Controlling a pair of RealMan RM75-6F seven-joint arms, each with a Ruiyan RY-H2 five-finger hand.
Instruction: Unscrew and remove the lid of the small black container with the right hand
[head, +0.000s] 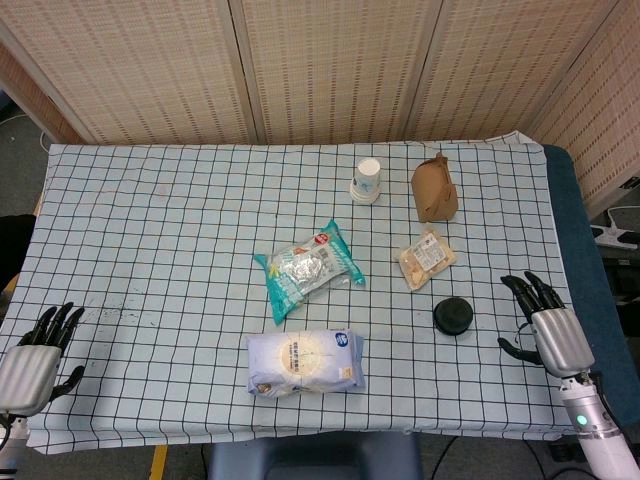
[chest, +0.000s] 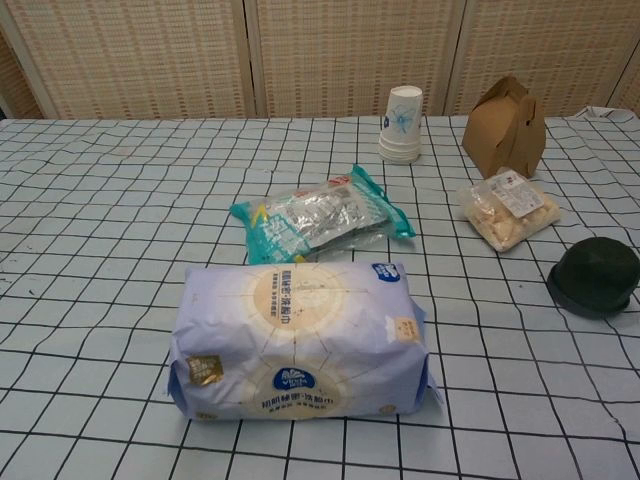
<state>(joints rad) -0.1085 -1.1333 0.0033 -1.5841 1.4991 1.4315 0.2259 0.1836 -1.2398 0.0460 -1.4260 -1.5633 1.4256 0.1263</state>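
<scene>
- Here the small black container (head: 453, 317) sits on the checked tablecloth (head: 150, 230) toward the near right part of the table, lid still on, with nothing touching it; the chest view shows it as a low, dark, round shape (chest: 594, 277) at the right edge of the picture.
- The right hand (head: 545, 325) hovers at the right edge of the table, near the container but apart from it, its fingers spread and holding nothing.
- The left hand (head: 35, 358) hovers by the near left corner, fingers likewise apart and empty.
- A clear packet of pale snacks (head: 427, 257) lies just beyond the container, and a brown paper box (head: 434, 187) stands further back, near the far edge.
- A stack of white paper cups (head: 367, 181) stands beside the brown box, to its left.
- A teal and silver foil packet (head: 306, 268) lies near the middle of the surface.
- A large pale wet-wipe pack (head: 304, 362) lies toward the near edge, in front of the foil packet.
</scene>
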